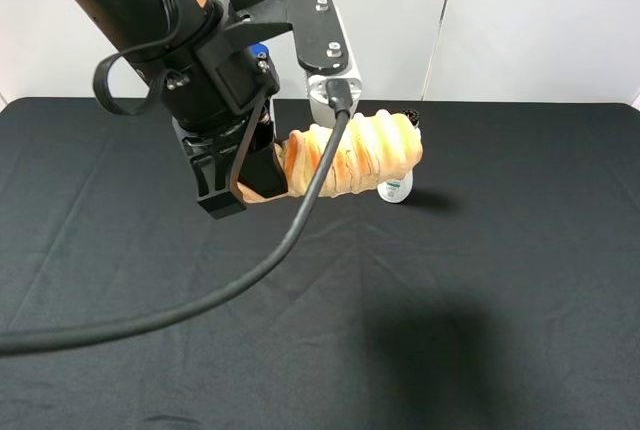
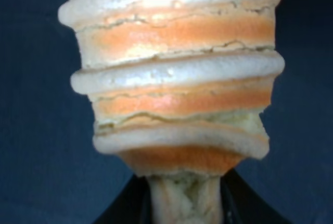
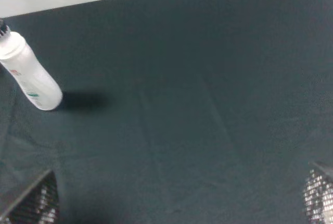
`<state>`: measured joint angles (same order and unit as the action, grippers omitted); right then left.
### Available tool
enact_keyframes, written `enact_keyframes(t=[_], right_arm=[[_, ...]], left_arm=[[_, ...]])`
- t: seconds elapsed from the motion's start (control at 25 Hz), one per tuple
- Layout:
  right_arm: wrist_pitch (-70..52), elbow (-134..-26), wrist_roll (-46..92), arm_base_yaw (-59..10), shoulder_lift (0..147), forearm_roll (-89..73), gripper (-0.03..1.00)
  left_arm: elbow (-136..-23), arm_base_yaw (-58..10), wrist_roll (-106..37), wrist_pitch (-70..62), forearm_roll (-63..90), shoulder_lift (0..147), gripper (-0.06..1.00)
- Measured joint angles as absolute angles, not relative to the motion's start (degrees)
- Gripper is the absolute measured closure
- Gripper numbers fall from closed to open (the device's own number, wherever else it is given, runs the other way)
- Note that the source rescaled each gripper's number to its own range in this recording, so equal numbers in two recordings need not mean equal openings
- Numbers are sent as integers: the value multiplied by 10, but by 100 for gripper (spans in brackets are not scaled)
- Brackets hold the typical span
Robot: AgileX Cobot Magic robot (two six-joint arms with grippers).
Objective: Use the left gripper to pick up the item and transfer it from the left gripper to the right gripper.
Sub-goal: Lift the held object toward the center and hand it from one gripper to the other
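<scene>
The item (image 1: 355,155) is a peach-tan ridged bread-like loaf held level in the air above the black table. My left gripper (image 1: 262,172) is shut on its left end. In the left wrist view the loaf (image 2: 177,78) fills the frame, with its narrow end pinched between the black fingers (image 2: 117,211) of the left gripper (image 2: 182,206). My right gripper (image 3: 177,198) shows only in the right wrist view as two fingertips (image 3: 36,200) set wide apart, open and empty, over bare black cloth. The right arm is out of the exterior view.
A small white bottle (image 1: 397,188) with a black cap stands on the table just behind the loaf's right end; it also shows in the right wrist view (image 3: 28,78). A thick black cable (image 1: 200,305) loops from the left arm across the table's front left. The black cloth (image 1: 520,250) covers the table.
</scene>
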<state>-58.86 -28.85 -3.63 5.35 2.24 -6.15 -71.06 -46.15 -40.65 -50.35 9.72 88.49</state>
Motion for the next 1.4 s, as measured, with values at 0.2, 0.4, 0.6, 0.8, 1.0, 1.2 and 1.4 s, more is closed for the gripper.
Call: enact_keyframes(t=[0.2,0.4,0.6,0.8,1.0,1.2,1.4], right_arm=[[-568,-315,-38,54,152,-138,-3],[-535,-330,40,54,279,-242,-3],[-513,-331,168,21,381,-377,-3],[-504,-332,294,-14,480,-496,-3],[-520,-360,406,-24,557,-602,-3],[-560,-402,468,-24,614,-649,-3],[-568,-439,482,-24,662,-660,-3]], left_arm=[[-711,-461,-406,-497,97,885,92],[-711,-461,-407,-497,97,885,92],[-711,-461,-407,-497,97,885,92],[-711,-461,-407,-497,97,885,92],[-711,-461,-407,-497,97,885,92],[-711,-461,-407,-495,97,885,93],[-711,-461,-407,-491,97,885,93]])
